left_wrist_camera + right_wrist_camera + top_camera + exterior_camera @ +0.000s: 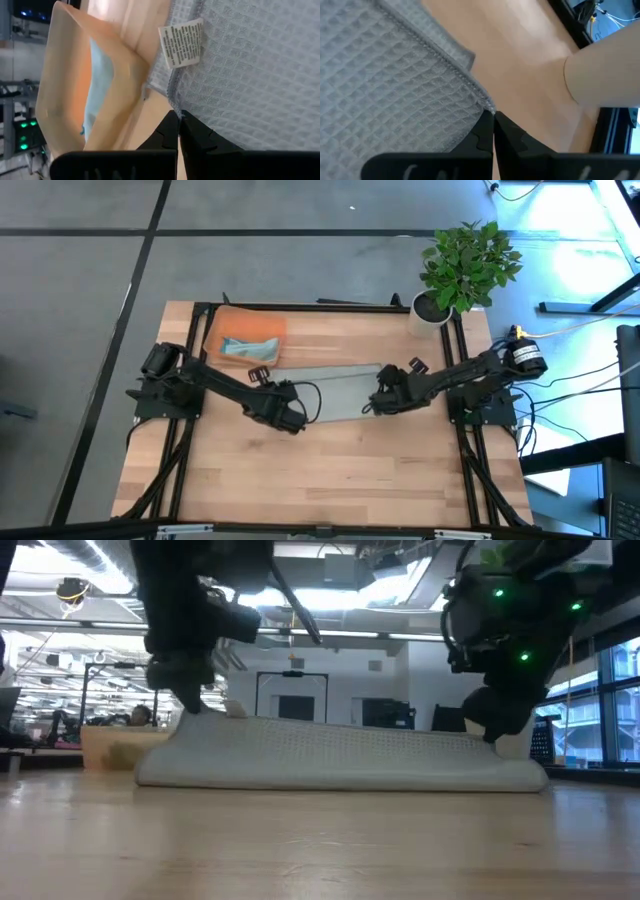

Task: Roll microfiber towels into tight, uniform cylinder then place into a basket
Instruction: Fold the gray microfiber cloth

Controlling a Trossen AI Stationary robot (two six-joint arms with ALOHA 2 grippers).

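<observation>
The pale grey-green towel [338,390] is at the middle of the wooden table, and in the low view [340,755] its upper edge is held up between my two grippers, with only the lower part resting on the table. My left gripper [297,416] is shut at its left end. My right gripper [376,404] is shut at its right end. The orange basket [262,325] stands at the far left. The teal-blue towel [250,348] lies bunched inside it and also shows in the left wrist view [97,80]. My left gripper pinches the grey-green towel's hemmed edge [176,107] between its two fingertips, a little along from the white care label [181,42]. The fingers slant down from the table's left. Only the towel's lower part lies on the table. My right gripper pinches the towel's hemmed edge at a corner [487,106] between its two fingertips. The fingers slant down from the table's right. Only the towel's lower part lies on the table; one layer or several, I cannot tell.
A white plant pot [430,310] with a green plant stands at the table's far right corner and shows close in the right wrist view [600,70]. Bare wood lies on the table's near half [320,480].
</observation>
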